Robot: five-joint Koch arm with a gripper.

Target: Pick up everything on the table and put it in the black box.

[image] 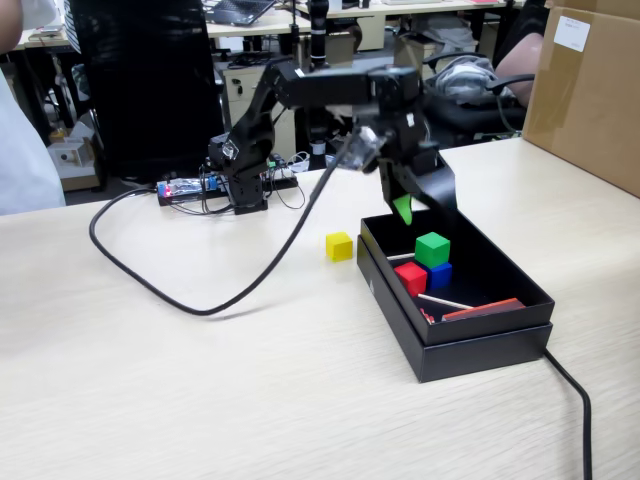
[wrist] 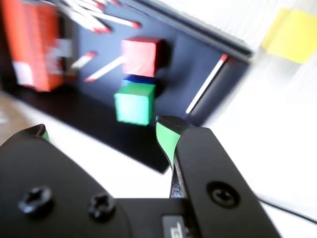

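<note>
The end effector [wrist: 101,131] is released and empty above the black box [image: 470,345]. The yellow cube [image: 339,246] remains on the worktop [image: 200,390], just beside the box; it looks light and rigid, best pinched on two opposite flat faces.

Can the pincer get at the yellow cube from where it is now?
Probably yes. The yellow cube sits alone on bare table just outside the box, nothing over it, and the pincer hangs open and empty close by.
</note>
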